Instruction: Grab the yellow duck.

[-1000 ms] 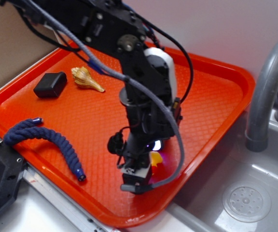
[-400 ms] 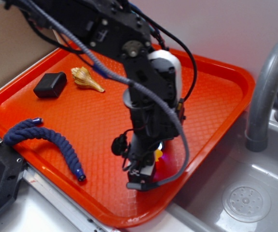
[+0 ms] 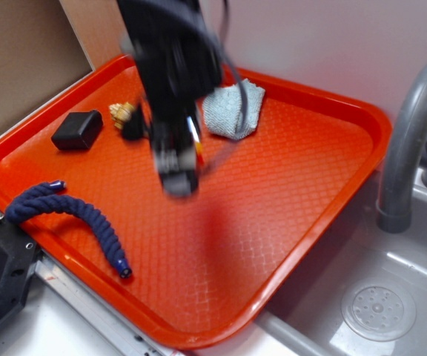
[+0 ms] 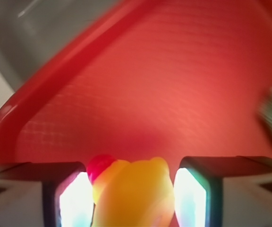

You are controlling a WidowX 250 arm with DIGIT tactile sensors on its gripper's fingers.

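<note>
In the wrist view the yellow duck (image 4: 136,196), with a red mark (image 4: 100,165) at its upper left, fills the gap between my two fingers. My gripper (image 4: 131,189) is shut on it, and it hangs above the orange tray (image 4: 174,71). From the exterior view my gripper (image 3: 178,180) is a blur over the middle left of the tray (image 3: 288,193), pointing down. There the duck is mostly hidden by the fingers.
A tan seashell (image 3: 121,111) peeks out behind the arm, beside a black block (image 3: 76,130). A blue rope (image 3: 73,211) lies at the tray's front left, a grey cloth (image 3: 232,107) at the back. A grey faucet (image 3: 406,148) and sink drain (image 3: 379,311) are on the right.
The arm has lifted from the tray's front right and swung back and left, taking the duck along. The grey cloth behind it has come into sight.
</note>
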